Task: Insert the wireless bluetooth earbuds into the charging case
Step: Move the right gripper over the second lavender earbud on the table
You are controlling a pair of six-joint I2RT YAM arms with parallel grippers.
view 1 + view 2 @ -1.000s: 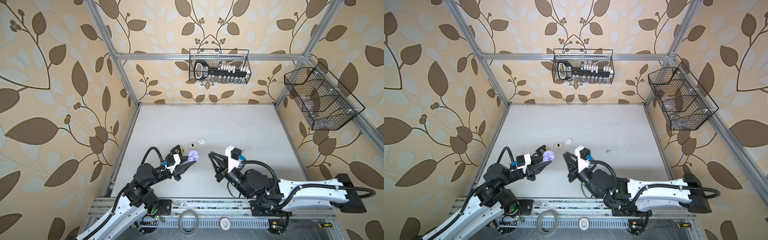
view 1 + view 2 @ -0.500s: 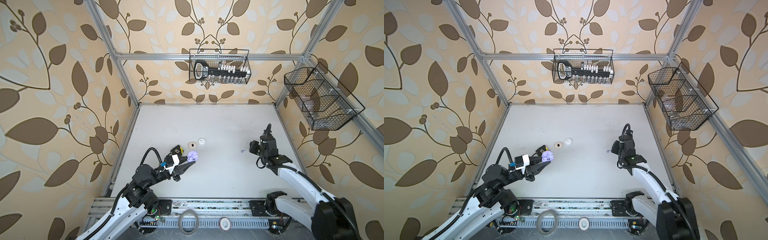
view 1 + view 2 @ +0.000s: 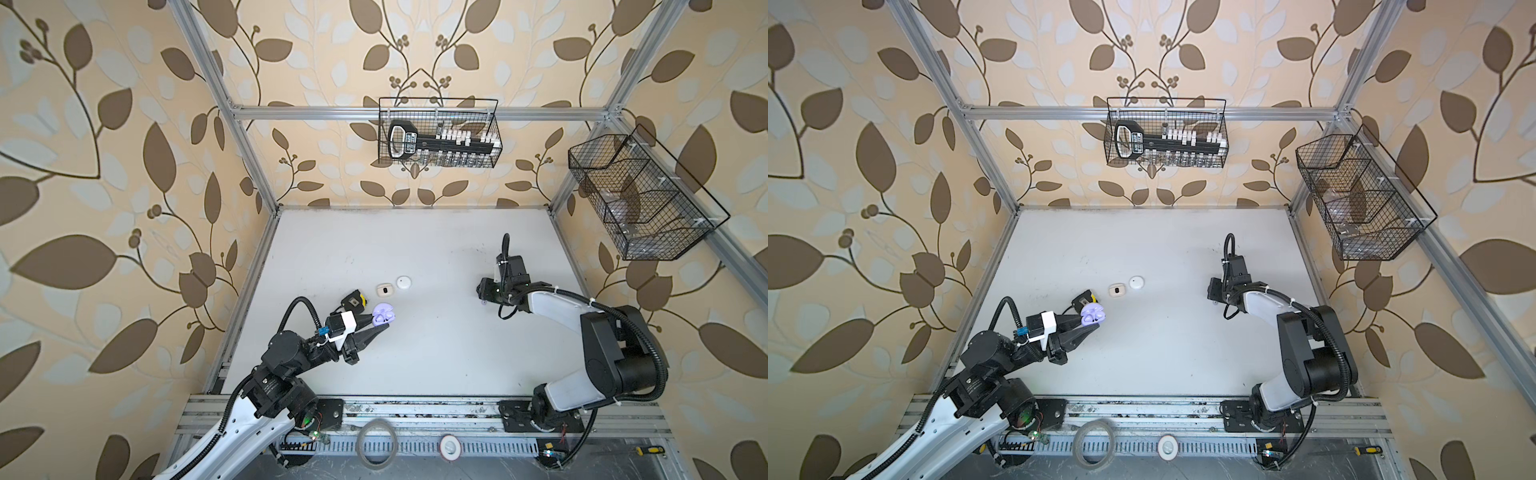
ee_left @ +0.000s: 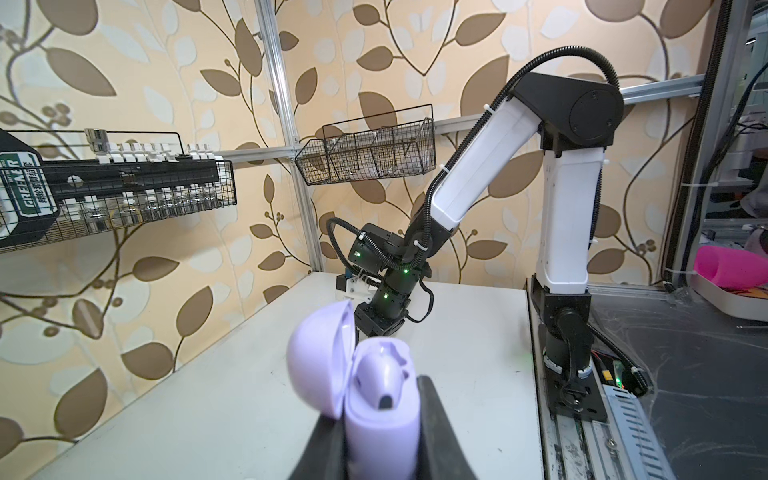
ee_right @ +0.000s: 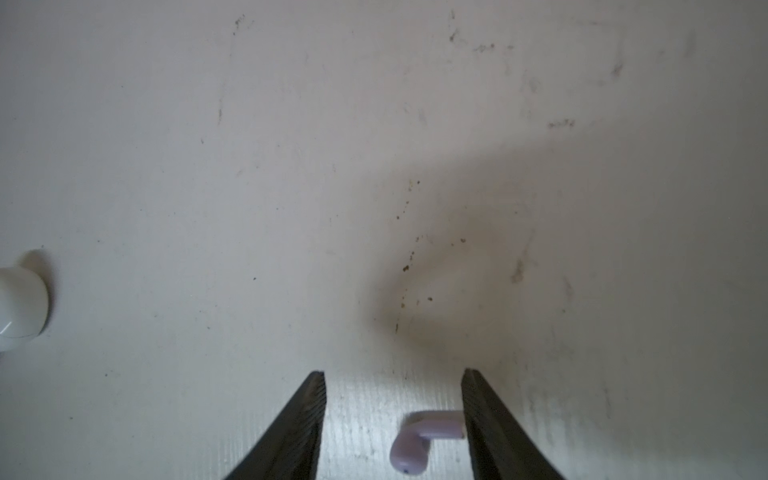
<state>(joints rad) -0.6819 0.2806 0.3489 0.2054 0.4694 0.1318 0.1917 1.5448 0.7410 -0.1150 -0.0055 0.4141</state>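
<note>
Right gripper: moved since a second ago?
Yes. The right gripper has swung to the right, away from the round white case it was near, and now hangs open over a lavender earbud.

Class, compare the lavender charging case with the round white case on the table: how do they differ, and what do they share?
The lavender plastic charging case has its lid open; the round white plastic case looks closed. The lavender case is clamped in the left gripper; the white case lies free on the table. Both are small, rounded cases.
</note>
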